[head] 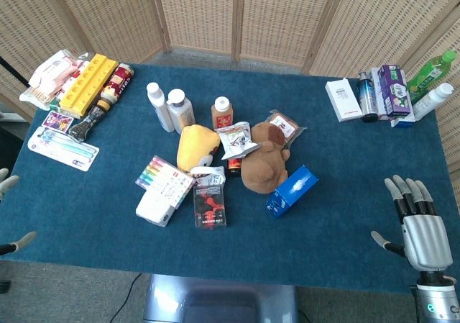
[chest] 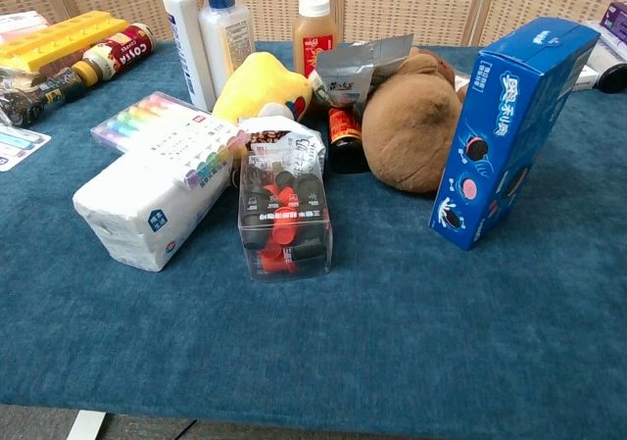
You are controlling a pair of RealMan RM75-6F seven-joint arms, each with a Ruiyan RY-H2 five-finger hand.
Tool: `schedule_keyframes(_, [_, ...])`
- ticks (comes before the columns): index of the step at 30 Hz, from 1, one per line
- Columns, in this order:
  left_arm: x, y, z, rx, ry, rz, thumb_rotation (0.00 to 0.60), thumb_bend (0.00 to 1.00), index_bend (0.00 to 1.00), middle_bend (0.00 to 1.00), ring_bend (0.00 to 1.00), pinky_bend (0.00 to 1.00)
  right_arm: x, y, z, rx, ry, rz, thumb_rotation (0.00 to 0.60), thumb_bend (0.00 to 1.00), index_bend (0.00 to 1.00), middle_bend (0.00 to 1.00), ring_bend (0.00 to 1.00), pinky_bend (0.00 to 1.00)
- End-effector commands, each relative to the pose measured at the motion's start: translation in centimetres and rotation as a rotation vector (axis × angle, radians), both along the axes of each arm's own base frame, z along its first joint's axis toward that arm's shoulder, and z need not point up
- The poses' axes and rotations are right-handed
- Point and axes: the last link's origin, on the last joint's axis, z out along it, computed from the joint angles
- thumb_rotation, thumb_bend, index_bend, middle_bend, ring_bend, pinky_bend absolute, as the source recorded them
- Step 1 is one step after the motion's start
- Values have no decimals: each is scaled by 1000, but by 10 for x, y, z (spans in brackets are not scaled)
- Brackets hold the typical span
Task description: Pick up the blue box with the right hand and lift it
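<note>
Two hands are seen in the head view. The right hand [head: 420,226] is held over the table's near right corner with fingers spread and nothing gripped, well apart from the blue box [head: 292,190]. The box is stood tilted near the middle of the blue table [head: 345,157], just beside a brown plush toy [head: 264,165]. Only fingertips of the left hand [head: 8,215] are caught at the left edge, but it is clearly open and empty.

The box [head: 292,190] stands just right of the plush toy [head: 264,166], with the clear case [head: 209,209] further left.
</note>
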Motion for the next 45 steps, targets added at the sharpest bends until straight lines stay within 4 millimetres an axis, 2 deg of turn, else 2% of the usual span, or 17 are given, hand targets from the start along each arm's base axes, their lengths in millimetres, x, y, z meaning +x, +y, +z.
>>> schedule_keyframes(1, [0,0,0,-4,-5,1,600,0,123,0,0,0,0,0,-1,2,5,-1,600,0,0,0,0,0])
schedule_keyframes(6, [0,1,0,-14,-20,1,600,0,123,0,0,0,-2,-1,-3,12,-11,-12,600,0,0,0,0,0])
schedule_keyframes(12, [0,-1,4,-4,-39,-5,600,0,123,0,0,0,-5,-4,-14,96,-204,-69,600,0,0,0,0,0])
schedule_keyframes(18, [-1,-1,7,5,-46,2,600,0,123,0,0,0,-4,-19,-34,182,-417,-134,600,0,0,0,0,0])
schedule_keyframes(30, [-3,0,9,2,-64,4,600,0,123,0,0,0,28,-52,-68,289,-638,-199,600,0,0,0,0,0])
schedule_keyframes(45, [-5,1,12,3,-77,9,600,0,122,0,0,0,62,-60,-91,274,-778,-217,600,0,0,0,0,0])
